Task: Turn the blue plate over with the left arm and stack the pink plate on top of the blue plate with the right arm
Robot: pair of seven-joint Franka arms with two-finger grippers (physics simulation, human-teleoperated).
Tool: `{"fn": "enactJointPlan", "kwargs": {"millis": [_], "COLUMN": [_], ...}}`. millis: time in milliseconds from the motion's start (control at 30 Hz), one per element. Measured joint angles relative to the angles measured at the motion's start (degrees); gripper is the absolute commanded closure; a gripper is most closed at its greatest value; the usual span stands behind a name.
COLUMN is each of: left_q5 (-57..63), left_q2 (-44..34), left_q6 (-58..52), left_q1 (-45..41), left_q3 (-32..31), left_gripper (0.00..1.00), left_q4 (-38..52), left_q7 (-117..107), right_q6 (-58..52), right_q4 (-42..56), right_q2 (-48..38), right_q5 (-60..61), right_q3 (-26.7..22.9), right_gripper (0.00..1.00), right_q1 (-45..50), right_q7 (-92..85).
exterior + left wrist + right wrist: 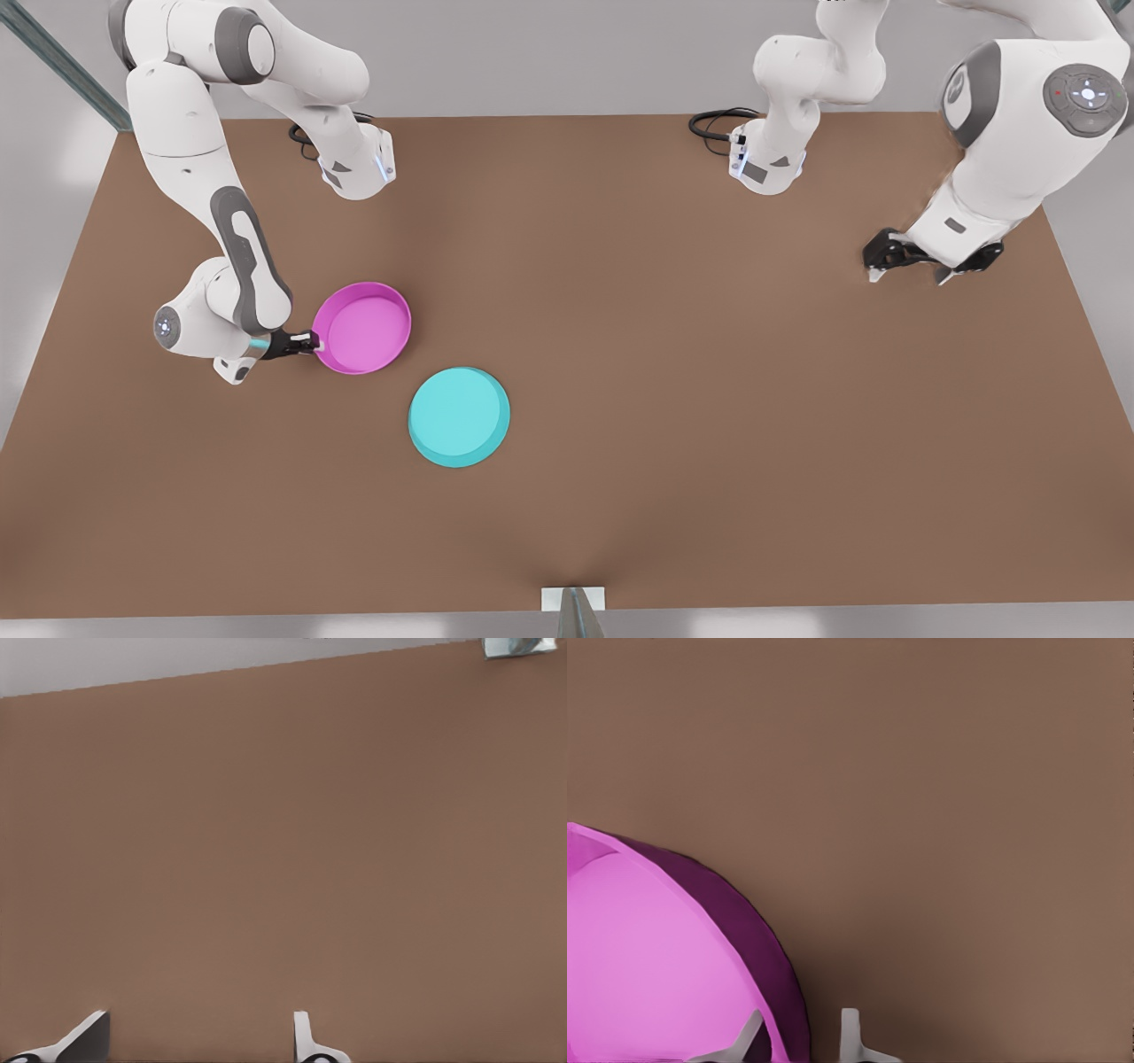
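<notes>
Front view first: on the brown table (pixel 620 266) the pink plate (pixel 363 326) sits left of centre, open side up, its inside a lighter pink than its magenta rim. The blue plate (pixel 459 416) lies just below and to the right of it, close but apart, showing a smooth turquoise face that looks like its flat base, though the angle makes that hard to confirm. The right gripper (pixel 315 340) is at the pink plate's left edge, fingers open around the rim. The left gripper (pixel 908 270) hangs at the frame's right, well apart from both plates, fingers spread. Left wrist view: two pale fingertips (pixel 84 1036) stand apart at the lower edge over bare table. Right wrist view: the pink plate's (pixel 647 957) dark outer wall and pale inside fill the lower left, with one fingertip (pixel 850 1032) outside the rim and the other inside it.
</notes>
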Motion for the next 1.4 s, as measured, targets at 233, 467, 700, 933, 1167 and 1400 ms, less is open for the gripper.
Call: {"fn": "enactJointPlan", "kwargs": {"millis": [233,467,700,933,1167,1400], "left_q5": [-2.4,-2.8,-2.8,-2.8,-2.8,-2.8], "left_q2": [6.1,11.5,10.4,10.5,10.5,10.5], "left_q6": [-2.0,-2.5,-2.3,-2.2,-2.3,-2.2], "left_q1": [1.9,-4.8,-4.8,-4.7,-4.8,-4.9], "left_q3": [-6.8,-5.1,-5.6,-5.7,-5.7,-5.7], "left_gripper": [0.0,0.0,0.0,0.0,0.0,0.0], "left_q4": [3.6,10.2,9.7,9.5,9.5,9.5], "left_q7": [0.2,-0.6,-0.6,-0.5,-0.5,-0.5], "right_q6": [-1.5,-0.9,-0.3,-0.1,0.1,-2.2], "right_q4": [0.0,0.0,0.0,0.0,0.0,0.0], "right_q2": [0.0,0.1,0.2,0.5,0.8,-0.9], "right_q5": [0.0,-0.1,-0.1,-0.1,0.0,0.4], "right_q3": [0.0,0.0,0.0,0.0,0.0,0.0], "right_gripper": [0.51,0.57,0.73,0.69,0.79,0.79], "right_q1": [0.3,0.3,0.3,0.3,0.2,0.3], "right_q7": [0.0,0.0,-1.9,-1.9,-2.1,-2.3]}}
